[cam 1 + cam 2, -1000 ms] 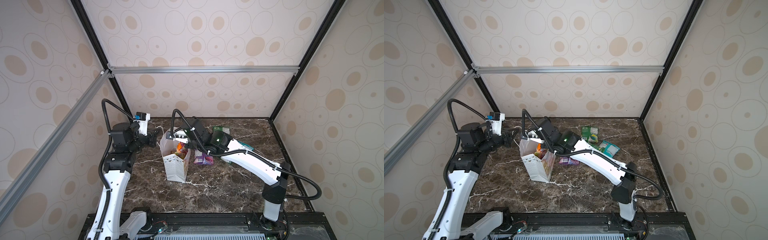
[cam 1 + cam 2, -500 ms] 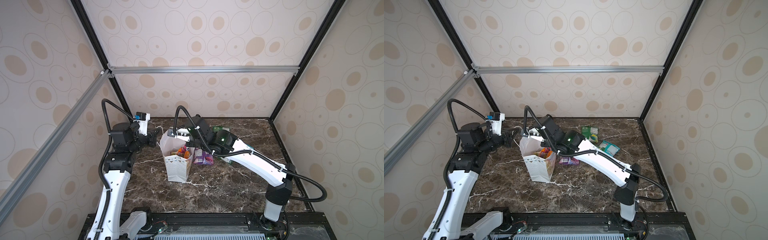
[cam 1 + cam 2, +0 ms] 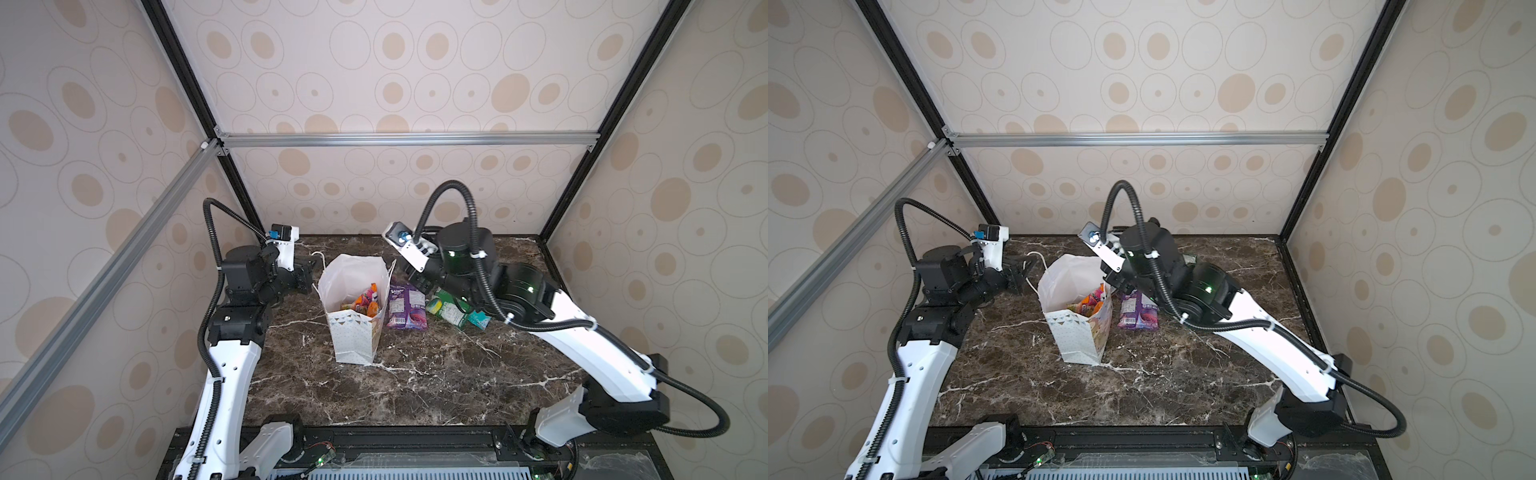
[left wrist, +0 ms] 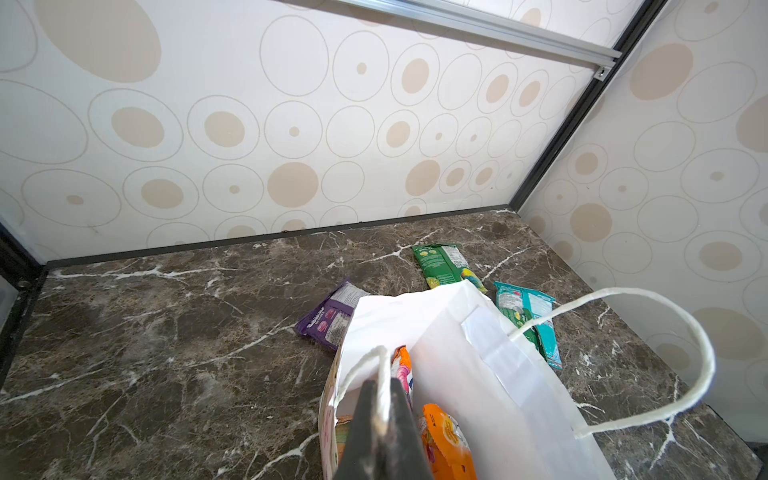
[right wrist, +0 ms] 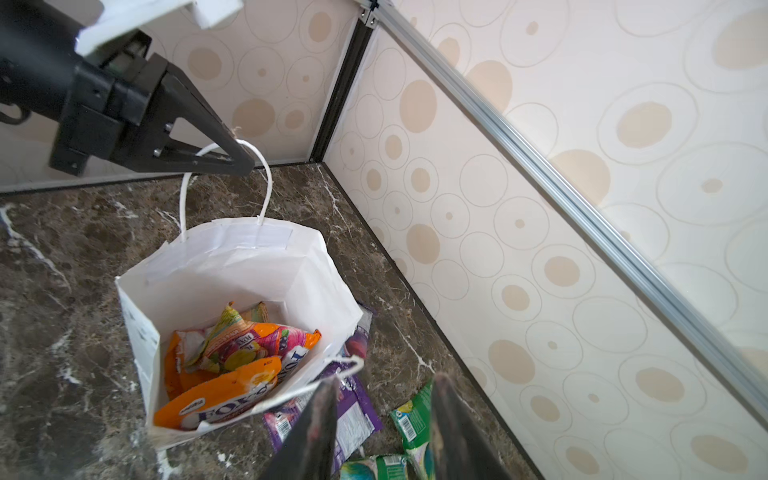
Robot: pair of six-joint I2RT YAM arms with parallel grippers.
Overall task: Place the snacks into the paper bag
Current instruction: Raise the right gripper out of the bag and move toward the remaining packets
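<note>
The white paper bag [image 3: 353,336] [image 3: 1075,336] stands open on the marble table. My left gripper [image 4: 382,399] [image 5: 243,162] [image 3: 311,269] is shut on its far cord handle [image 5: 266,183], holding it up. Orange snacks [image 5: 232,374] [image 3: 365,305] [image 4: 444,440] lie inside. My right gripper [image 5: 386,382] [image 3: 413,276] hangs open and empty just past the bag's right rim, the near handle [image 5: 316,386] resting against one finger. A purple packet [image 3: 405,305] [image 5: 353,411], green packets [image 3: 446,307] [image 5: 409,415] [image 4: 442,262] and a teal one [image 3: 478,320] [image 4: 540,316] lie on the table beside the bag.
The back wall [image 3: 374,208] and right wall [image 5: 498,249] stand close behind the loose packets. The right arm's forearm [image 3: 582,345] stretches over the table's right half. Bare marble [image 3: 415,395] spreads in front of the bag.
My right gripper has opened and moved from above the bag's mouth to its right rim; the orange packet it carried now lies in the bag. The left arm has kept still.
</note>
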